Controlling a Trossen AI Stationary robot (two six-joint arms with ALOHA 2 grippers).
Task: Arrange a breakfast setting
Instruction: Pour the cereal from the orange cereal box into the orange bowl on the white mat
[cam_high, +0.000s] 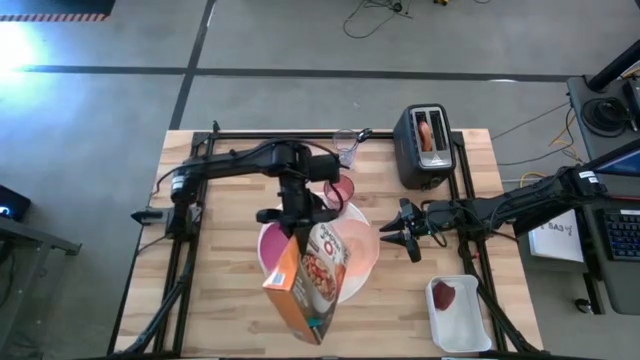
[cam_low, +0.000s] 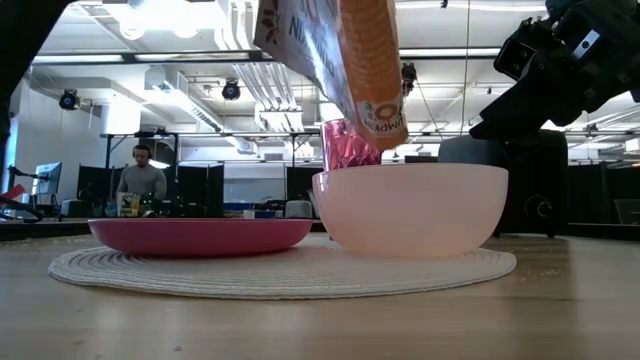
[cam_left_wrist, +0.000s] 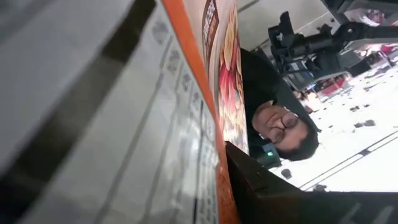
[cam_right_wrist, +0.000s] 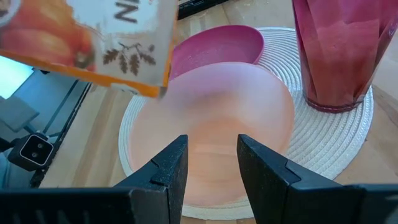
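Setting judged partly laid. A round woven white placemat (cam_low: 280, 272) is seen mid-worktop, carrying a glossy magenta plate (cam_low: 200, 235), a frosted peach bowl (cam_right_wrist: 214, 134) and a faceted pink tumbler (cam_right_wrist: 339, 53) toward the far edge. An orange cardboard cereal box (cam_high: 305, 280) is gripped by the closed left pincer (cam_high: 290, 222) and tilted above the bowl; no cereal is visible inside. The right pincer (cam_right_wrist: 208, 162) is held half-open, empty, beside the bowl. A toaster (cam_high: 425, 148) sits at the far edge.
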